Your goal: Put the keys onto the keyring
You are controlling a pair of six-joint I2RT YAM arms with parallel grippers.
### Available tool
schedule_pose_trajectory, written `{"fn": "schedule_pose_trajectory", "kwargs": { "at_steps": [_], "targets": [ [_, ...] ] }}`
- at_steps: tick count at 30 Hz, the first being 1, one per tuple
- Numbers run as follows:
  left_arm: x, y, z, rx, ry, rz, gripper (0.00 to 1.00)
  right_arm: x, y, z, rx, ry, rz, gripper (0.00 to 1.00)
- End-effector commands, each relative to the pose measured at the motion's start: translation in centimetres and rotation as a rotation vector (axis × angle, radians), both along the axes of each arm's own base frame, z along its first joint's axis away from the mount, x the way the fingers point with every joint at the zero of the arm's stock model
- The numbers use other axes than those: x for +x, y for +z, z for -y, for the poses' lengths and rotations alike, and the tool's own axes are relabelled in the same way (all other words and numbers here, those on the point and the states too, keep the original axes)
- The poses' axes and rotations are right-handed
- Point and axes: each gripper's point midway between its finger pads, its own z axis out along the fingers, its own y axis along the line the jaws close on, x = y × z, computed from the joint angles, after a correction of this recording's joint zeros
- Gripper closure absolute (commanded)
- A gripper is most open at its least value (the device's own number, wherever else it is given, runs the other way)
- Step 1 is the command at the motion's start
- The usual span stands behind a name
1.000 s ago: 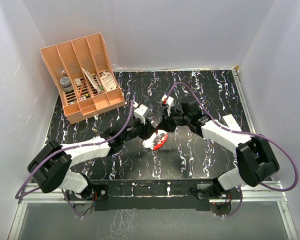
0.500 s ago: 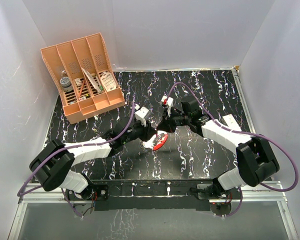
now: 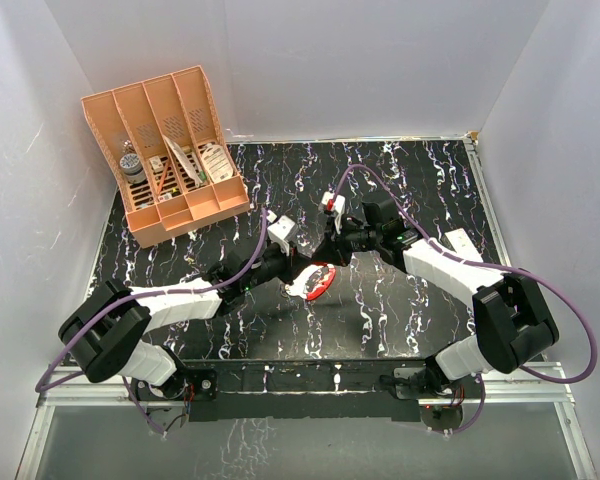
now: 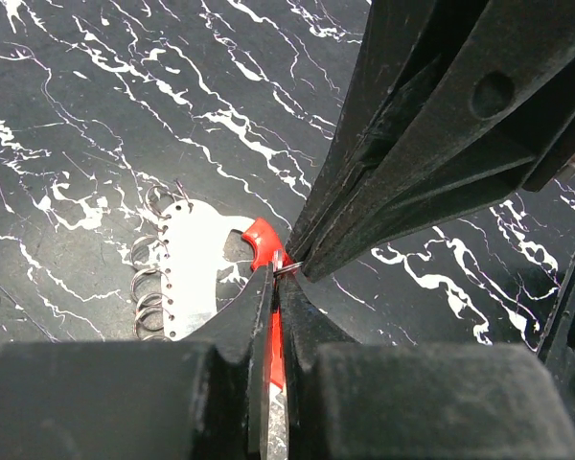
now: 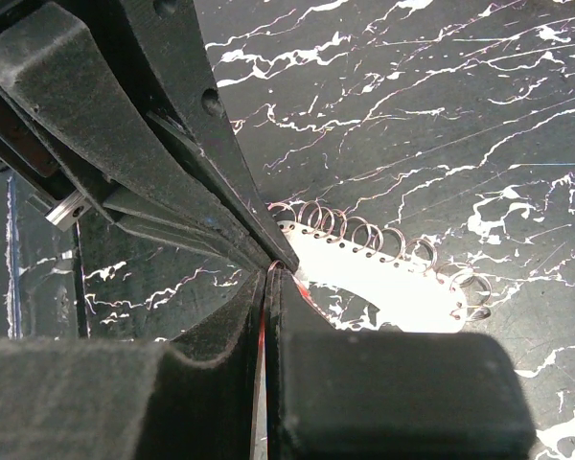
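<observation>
The left gripper (image 4: 273, 276) pinches a thin red key (image 4: 274, 353). The right gripper (image 5: 270, 275), jaws pressed together, meets it tip to tip, with the keyring (image 4: 196, 273) just beyond.

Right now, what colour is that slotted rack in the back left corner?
The rack is a pale peach-orange; it shows best in the top view.

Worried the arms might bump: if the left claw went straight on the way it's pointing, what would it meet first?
The right claw, almost at once: its tips sit tip to tip with the left claw, beside the keyring. Whether they already touch is unclear.
</observation>
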Motion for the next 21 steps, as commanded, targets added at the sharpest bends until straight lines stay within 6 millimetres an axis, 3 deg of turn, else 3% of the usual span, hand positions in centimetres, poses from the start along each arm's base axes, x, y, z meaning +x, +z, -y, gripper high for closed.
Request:
{"fn": "schedule_pose_trajectory", "kwargs": {
  "at_steps": [1,16,17,21],
  "targets": [
    [0.4,2.2,-0.1,-0.044,0.008,0.069,1.0,0.4,2.3,-0.7,0.044,0.033,0.059,1.0],
    [0.2,1.2,-0.6,-0.039,0.032,0.027,1.0,1.5,2.4,-0.3,0.039,-0.056,0.07,0.97],
    [0.2,2.0,-0.7,-0.054,0.035,0.039,1.0,1.6,2.4,-0.2,0.04,-0.063,0.073,0.96],
    [0.1,1.8,-0.9,-0.057,0.051,0.023,1.0,2.3,2.8,-0.2,0.048,-0.108,0.077,0.96]
  ]
}}
